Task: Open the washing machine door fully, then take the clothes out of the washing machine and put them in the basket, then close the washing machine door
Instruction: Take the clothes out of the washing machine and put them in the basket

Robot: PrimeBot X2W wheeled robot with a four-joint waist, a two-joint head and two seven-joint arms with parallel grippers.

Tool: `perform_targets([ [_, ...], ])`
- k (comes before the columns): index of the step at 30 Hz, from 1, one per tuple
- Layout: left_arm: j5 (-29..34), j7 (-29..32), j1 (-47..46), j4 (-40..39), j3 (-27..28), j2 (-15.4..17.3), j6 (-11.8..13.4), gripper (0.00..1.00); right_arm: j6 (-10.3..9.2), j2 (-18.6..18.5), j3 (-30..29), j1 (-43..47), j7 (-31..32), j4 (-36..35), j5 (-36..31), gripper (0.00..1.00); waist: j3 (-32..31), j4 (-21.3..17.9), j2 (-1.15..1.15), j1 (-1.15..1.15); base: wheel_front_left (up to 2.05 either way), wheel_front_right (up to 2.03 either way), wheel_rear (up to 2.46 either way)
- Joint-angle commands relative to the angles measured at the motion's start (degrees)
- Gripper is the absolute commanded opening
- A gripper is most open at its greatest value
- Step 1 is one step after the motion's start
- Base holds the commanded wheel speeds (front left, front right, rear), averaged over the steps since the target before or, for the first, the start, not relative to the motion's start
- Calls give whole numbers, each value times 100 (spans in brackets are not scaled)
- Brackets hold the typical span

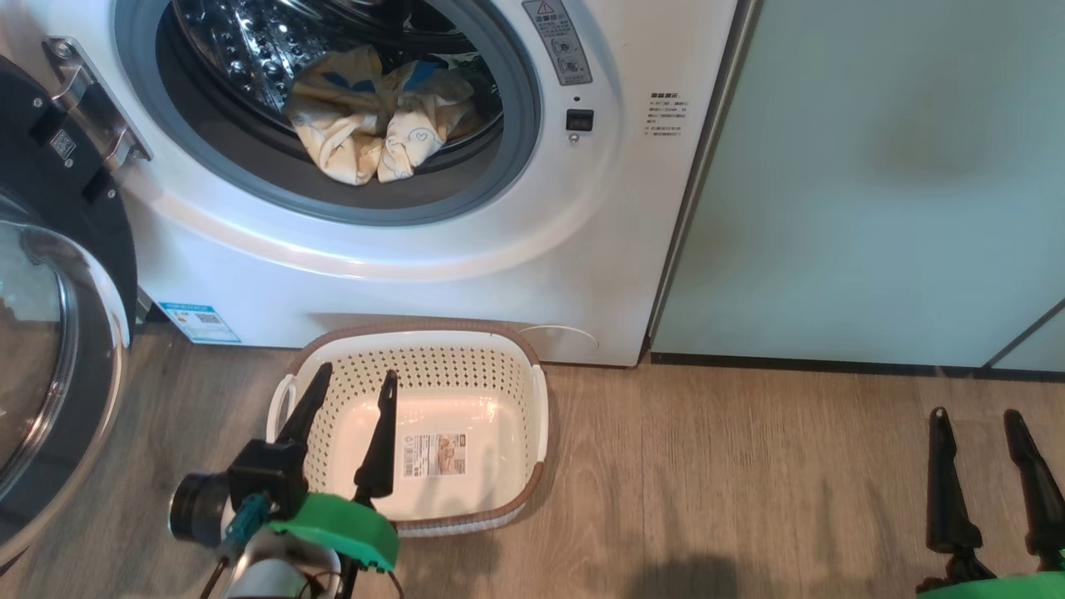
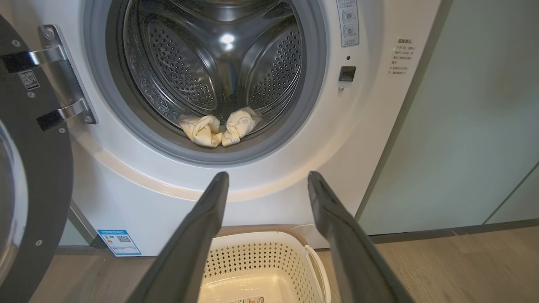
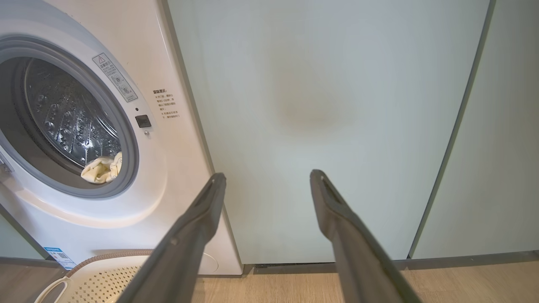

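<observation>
You have the washing machine [image 1: 399, 274] across the upper left of the head frame, the washing machine door [image 1: 50, 333] swung wide open at the left edge. The basket [image 1: 449, 366] sits on the floor just before the machine, lower centre; the clothes [image 1: 374, 125] lie bunched at the drum mouth, top centre. Your left end effector [image 1: 356, 372] hangs over the basket and your right end effector [image 1: 975, 413] sits lower right, both with fingers spread, gripping nothing.
</observation>
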Motion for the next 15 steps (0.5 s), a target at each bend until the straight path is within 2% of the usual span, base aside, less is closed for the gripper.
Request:
perform_targets([
  [1, 4, -29, -245, -138, 209, 67, 14, 100, -16, -93, 109, -152, -32, -150, 24, 100, 1, -3, 0, 0, 0, 0, 0],
  [7, -62, -29, -489, 230, 241, 138, -117, 100, -16, -93, 115, -174, -32, -172, 28, 100, 61, -16, 0, 0, 0, 0, 0],
  [15, -252, 75, -1201, 1148, 280, 312, -302, 100, -16, -93, 125, -281, -32, -214, 41, 100, 310, -52, 0, 0, 0, 0, 0],
])
